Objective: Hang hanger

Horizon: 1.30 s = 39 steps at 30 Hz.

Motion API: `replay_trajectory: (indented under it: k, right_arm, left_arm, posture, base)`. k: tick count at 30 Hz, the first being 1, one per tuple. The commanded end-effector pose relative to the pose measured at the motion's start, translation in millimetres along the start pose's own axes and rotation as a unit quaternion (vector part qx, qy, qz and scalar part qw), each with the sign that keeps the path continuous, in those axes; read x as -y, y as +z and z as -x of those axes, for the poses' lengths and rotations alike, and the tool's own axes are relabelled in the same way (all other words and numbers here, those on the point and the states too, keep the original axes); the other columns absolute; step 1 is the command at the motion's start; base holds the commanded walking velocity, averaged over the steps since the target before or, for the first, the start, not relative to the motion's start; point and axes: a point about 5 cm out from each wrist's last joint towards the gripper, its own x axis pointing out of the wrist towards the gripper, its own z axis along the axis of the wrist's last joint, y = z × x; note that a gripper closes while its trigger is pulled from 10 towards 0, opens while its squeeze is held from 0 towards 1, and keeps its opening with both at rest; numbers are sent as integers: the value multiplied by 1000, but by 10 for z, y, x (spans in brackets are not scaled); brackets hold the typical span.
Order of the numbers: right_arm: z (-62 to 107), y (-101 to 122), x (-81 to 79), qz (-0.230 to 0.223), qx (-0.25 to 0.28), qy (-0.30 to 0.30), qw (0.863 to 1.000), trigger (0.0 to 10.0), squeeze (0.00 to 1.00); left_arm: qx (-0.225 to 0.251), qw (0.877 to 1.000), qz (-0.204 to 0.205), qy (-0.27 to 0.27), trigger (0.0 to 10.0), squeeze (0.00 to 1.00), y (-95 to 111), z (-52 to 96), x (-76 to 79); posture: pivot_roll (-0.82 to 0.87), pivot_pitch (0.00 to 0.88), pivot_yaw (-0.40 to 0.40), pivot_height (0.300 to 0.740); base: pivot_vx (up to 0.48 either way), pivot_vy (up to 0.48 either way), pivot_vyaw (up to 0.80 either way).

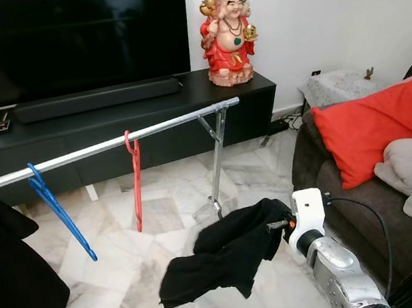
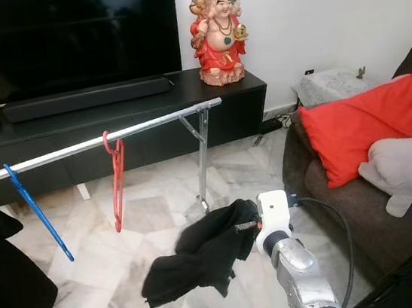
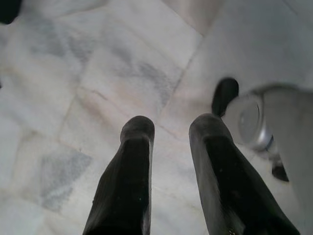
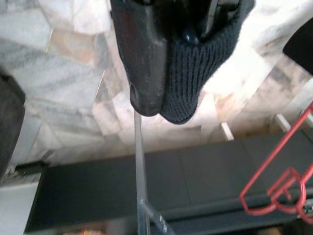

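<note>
A silver clothes rail crosses the room in front of me. A blue hanger and a red hanger hang on it. My right gripper is low and to the right of the rail's end post, shut on a black garment that droops toward the floor. The cloth covers most of its fingers; in the right wrist view the red hanger lies beyond them. My left gripper hangs open over bare marble floor, with nothing between its fingers.
The rail's end post stands on the marble floor. Behind it is a black TV console with a red figurine. A sofa with a red cushion is on my right. Dark cloth hangs at my left.
</note>
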Motion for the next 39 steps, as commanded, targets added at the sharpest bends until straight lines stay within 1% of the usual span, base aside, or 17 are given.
replay_trajectory:
  k: [1,5,13,14,15,17,18,20,21,22,24,27,28,29,32,35,39]
  right_arm:
    - [6,-30,21,-6,2,-3,1000,10000,0]
    - [22,-140,58,-12,-17,-12,1000,10000,0]
    - [95,-460,159,-33,-76,-40,996,10000,0]
    - [103,-500,155,-42,-83,-42,995,10000,0]
    - [108,-522,149,-46,-86,-41,994,10000,0]
    - [133,-620,118,-41,-105,-33,993,10000,0]
    - [147,-660,120,-47,-112,-39,992,10000,0]
    - [172,-717,127,-57,-121,-49,990,10000,0]
    - [172,-717,127,-57,-121,-49,990,10000,0]
    - [202,-780,136,-52,-136,-58,988,10000,0]
    - [222,-826,130,-54,-144,-59,986,10000,0]
    - [237,-871,96,-48,-150,-50,986,10000,0]
    - [237,-871,96,-48,-150,-50,986,10000,0]
    - [239,-877,88,-47,-149,-47,987,10000,0]
    - [240,-880,78,-50,-146,-47,987,10000,0]
    - [237,-885,65,-50,-146,-48,987,10000,0]
    - [230,-875,58,-53,-140,-49,988,10000,0]
  left_arm:
    - [4,1000,20,6,10000,0,-33,11,3]
    - [22,999,28,9,10000,0,-5,14,-3]
    - [90,995,34,20,10000,0,100,37,-20]
    - [164,986,18,22,10000,0,510,3,-30]
    - [233,972,9,22,10000,0,905,15,-36]
    - [355,935,-1,10,10000,0,1575,189,40]
    - [374,927,-6,3,10000,0,1647,230,66]
    - [400,916,-18,-5,10000,0,1727,287,101]
    - [400,916,-18,-5,10000,0,1727,287,101]
    - [428,903,-32,-11,10000,0,1791,360,141]
    - [448,893,-32,-19,10000,0,1825,422,176]
    - [457,887,-30,-54,10000,0,1853,561,283]
    - [457,887,-30,-54,10000,0,1853,561,283]
    - [465,882,-52,-54,10000,0,1871,610,305]
    - [477,874,-80,-40,10000,0,1928,638,274]
    - [478,877,-49,-33,10000,0,1999,624,214]
    - [483,873,-53,-42,10000,0,2082,679,225]
  posture:
    - [95,0,-3,740]
    - [102,0,2,740]
    - [105,0,6,740]
    - [105,0,6,740]
    - [108,0,4,740]
    - [115,0,2,740]
    - [116,0,3,740]
    - [111,0,4,740]
    - [111,0,4,740]
    - [109,0,3,740]
    - [110,0,-1,740]
    - [111,0,-3,740]
    - [111,0,-3,740]
    - [113,0,-3,740]
    - [120,0,-8,740]
    - [117,0,-6,740]
    - [108,0,7,740]
  base:
    - [0,0,800]
    - [0,0,800]
    - [0,0,570]
    - [0,0,0]
    - [0,0,0]
    - [0,0,0]
    - [0,0,0]
    - [0,0,0]
    - [0,0,0]
    - [0,0,0]
    - [0,0,0]
    - [0,0,0]
    - [0,0,0]
    - [0,0,0]
    - [0,0,0]
    - [0,0,0]
    - [76,0,0]
